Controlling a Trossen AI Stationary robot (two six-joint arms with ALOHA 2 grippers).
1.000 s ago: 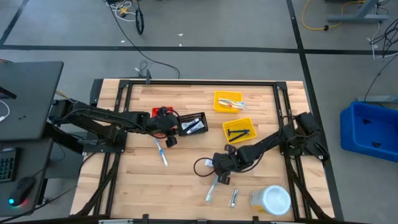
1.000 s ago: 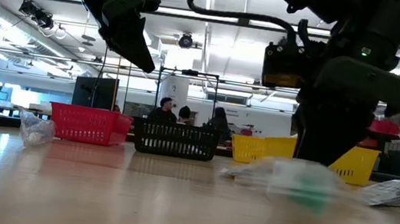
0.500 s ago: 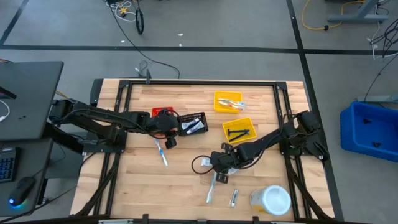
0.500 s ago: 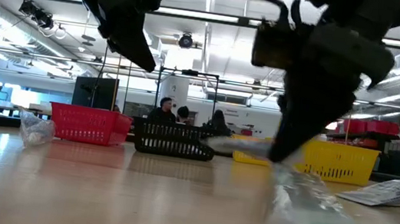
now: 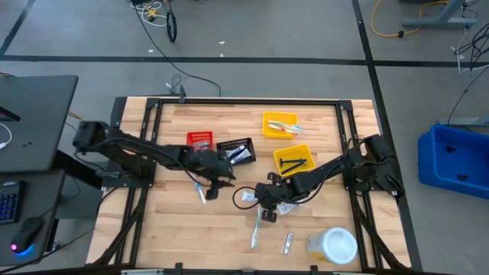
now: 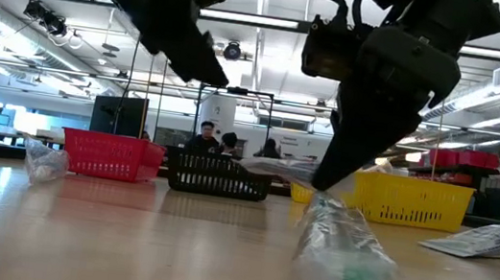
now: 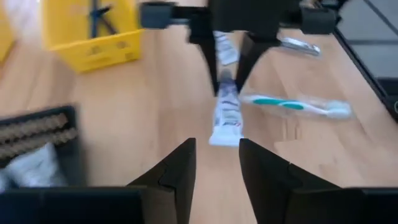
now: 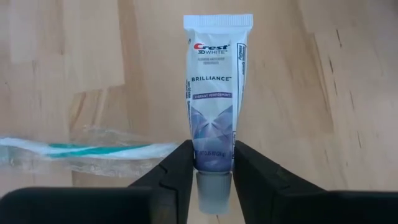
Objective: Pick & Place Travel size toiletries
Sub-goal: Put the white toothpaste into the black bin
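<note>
Toothpaste tube (image 8: 214,99) marked "Crest 3D White Brilliance", pinched in right hand (image 8: 214,180); left hand (image 7: 216,163) open, empty

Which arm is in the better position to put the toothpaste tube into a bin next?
The right. The right gripper already clamps the toothpaste tube; the left gripper is open and empty, only facing it.
</note>
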